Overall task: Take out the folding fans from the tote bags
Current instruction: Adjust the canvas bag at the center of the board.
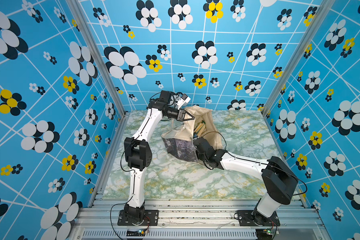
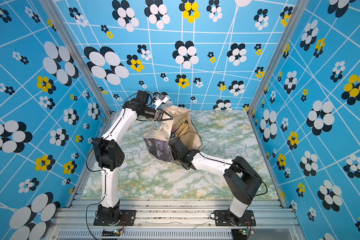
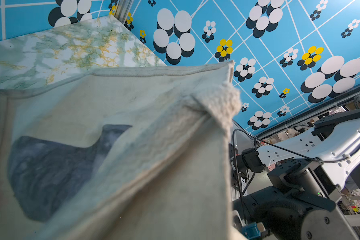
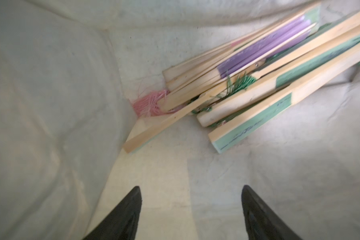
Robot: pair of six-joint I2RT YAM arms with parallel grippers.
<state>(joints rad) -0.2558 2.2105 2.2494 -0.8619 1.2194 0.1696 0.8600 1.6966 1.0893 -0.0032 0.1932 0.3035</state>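
Right wrist view: my right claw (image 4: pixel 190 193) hangs released inside the tote bag (image 1: pixel 212 124), near the middle of the desk (image 1: pixel 175 180), short of the piled folding fans (image 4: pixel 247 83). Left claw (image 1: pixel 192 118) clenches its rim. I should straddle one fan crosswise.

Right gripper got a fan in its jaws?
No: in the right wrist view the right gripper is open and empty, and the folding fans lie ahead of it inside the tote bag.
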